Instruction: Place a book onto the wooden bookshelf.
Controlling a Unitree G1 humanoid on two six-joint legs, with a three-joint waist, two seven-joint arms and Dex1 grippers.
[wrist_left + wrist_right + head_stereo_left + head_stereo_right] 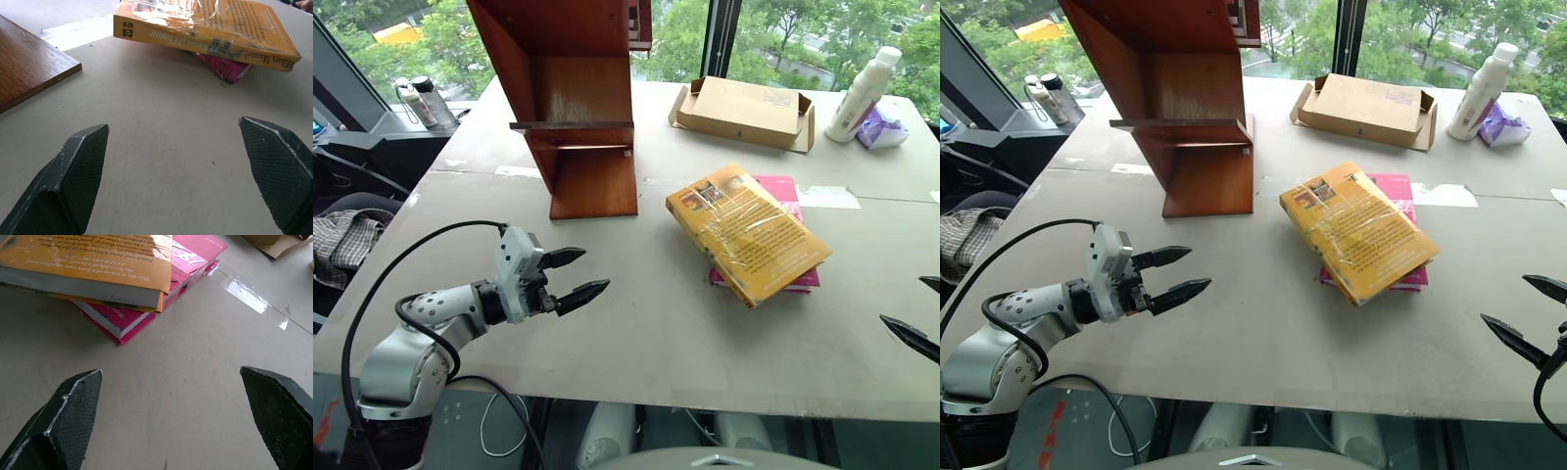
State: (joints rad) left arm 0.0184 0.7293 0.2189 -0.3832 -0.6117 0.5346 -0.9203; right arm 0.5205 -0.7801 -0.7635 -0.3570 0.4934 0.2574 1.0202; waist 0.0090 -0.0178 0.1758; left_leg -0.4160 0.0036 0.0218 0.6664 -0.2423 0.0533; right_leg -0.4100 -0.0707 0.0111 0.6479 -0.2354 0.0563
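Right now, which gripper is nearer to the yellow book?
Right. The right gripper hovers open just off the yellow book's near right corner, while the left gripper hovers open farther away, across bare table on the book's left.

head eyes: high, facing down over table | wrists: low, near, both facing book

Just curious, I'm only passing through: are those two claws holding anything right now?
Left gripper: open, holding nothing, hovering over the table.
Right gripper: open, holding nothing; the book lies untouched.
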